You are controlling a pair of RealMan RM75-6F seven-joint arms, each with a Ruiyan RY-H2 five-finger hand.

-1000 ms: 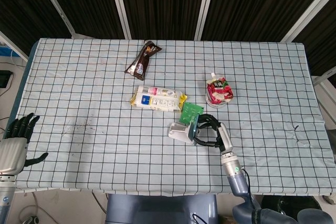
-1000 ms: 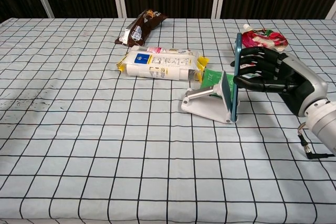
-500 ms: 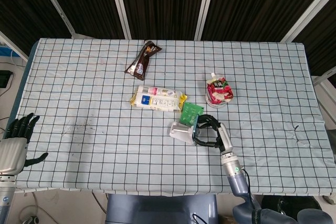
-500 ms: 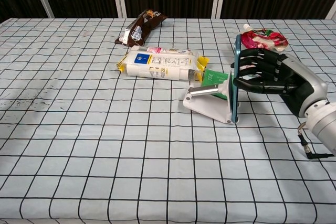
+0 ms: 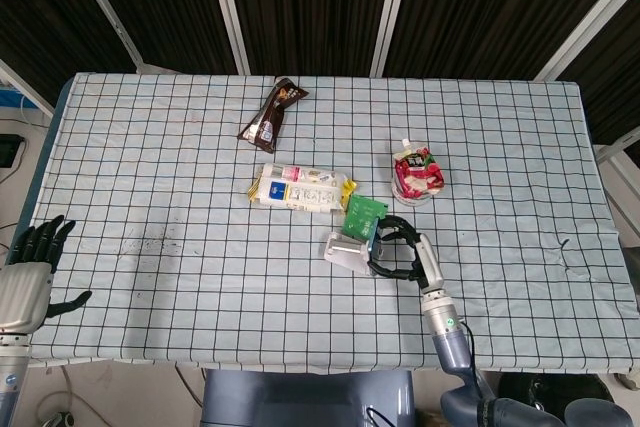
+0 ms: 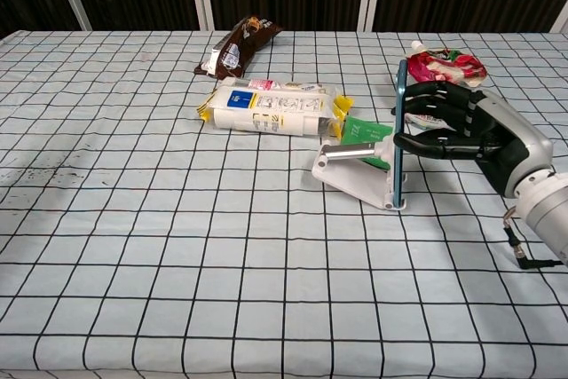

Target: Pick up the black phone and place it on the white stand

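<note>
The right robot hand (image 6: 461,130) grips the black phone (image 6: 398,135) upright on the white stand (image 6: 359,175). Only the head view shows the left robot hand (image 5: 30,272), empty with its fingers spread.

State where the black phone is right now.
In the chest view, the phone stands upright at right of centre, held by the right hand, its lower edge at the white stand.

No readable text
Print is seen on the white packet (image 6: 271,109), brown wrapper (image 6: 236,47) and red pouch (image 6: 444,65), but it is too small to be read
</note>
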